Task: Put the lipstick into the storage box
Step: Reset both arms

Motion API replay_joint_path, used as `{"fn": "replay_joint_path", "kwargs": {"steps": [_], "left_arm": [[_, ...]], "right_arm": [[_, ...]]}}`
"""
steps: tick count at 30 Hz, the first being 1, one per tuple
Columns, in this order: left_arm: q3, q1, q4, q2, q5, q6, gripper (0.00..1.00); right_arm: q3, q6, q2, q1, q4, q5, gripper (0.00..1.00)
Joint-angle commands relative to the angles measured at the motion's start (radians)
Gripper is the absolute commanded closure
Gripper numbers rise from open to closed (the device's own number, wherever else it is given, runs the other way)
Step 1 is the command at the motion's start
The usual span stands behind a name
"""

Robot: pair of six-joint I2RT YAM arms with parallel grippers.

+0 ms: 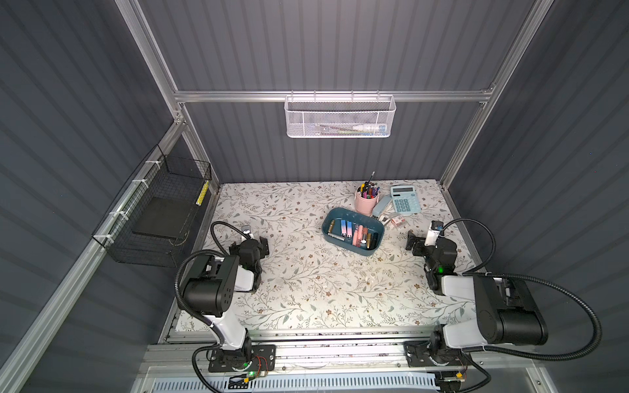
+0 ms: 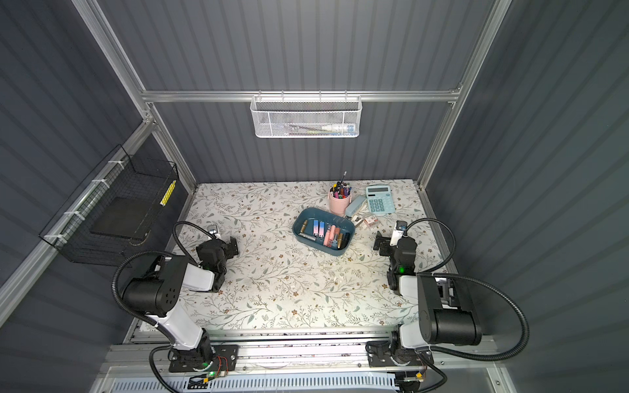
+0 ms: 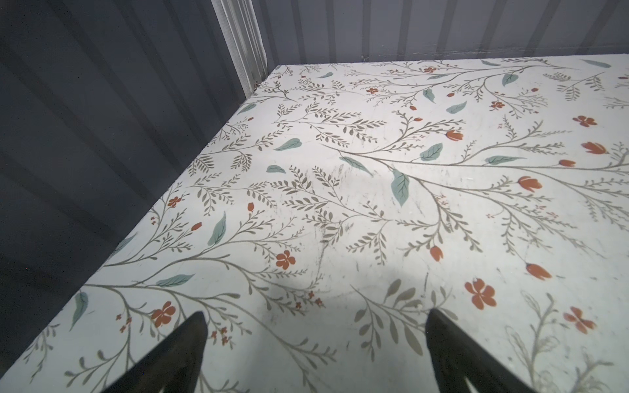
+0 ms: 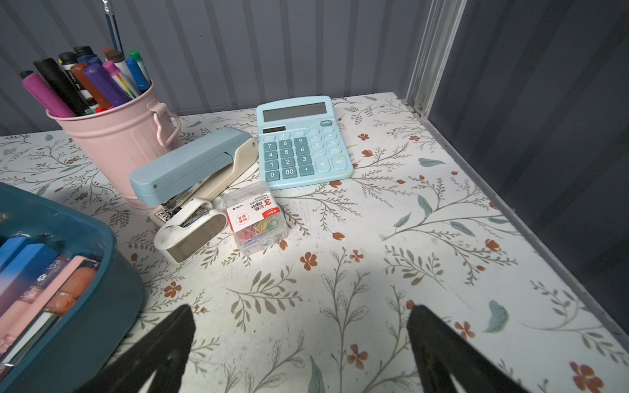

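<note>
Since lipsticks (image 1: 357,234) lie inside storage box (image 1: 343,245), we judge job done: left gripper (image 1: 263,245), right gripper (image 1: 411,242) both spread apart, empty; withdraw without nudging box.

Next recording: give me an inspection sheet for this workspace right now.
Surface: floral tabletop, scuffed in places.
Job's things: storage box right of centre, upright, holding several lipsticks; none seen outside it.
Clutter: pen cup, stapler, calculator and paperclip box bunched behind the box.
Grippers: left gripper open, empty; right gripper open, empty, beside the box.
Cables: black hoses arch over both arms, clear of the box.
Surroundings: white mesh basket on the back rail, black wire basket on the side rail; grey ribbed walls.
</note>
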Motion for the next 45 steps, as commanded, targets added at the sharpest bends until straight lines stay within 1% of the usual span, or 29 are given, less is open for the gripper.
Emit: {"fn": "replay_joint_path", "kwargs": {"steps": [1, 45], "left_arm": [[0.019, 0.002, 0.0, -0.002, 0.009, -0.014, 0.0], [0.019, 0.002, 0.001, -0.004, 0.008, -0.013, 0.0]], "right_arm": [[0.017, 0.012, 0.0, -0.007, -0.005, -0.027, 0.01], [0.012, 0.004, -0.004, 0.001, 0.001, -0.021, 0.01]]}}
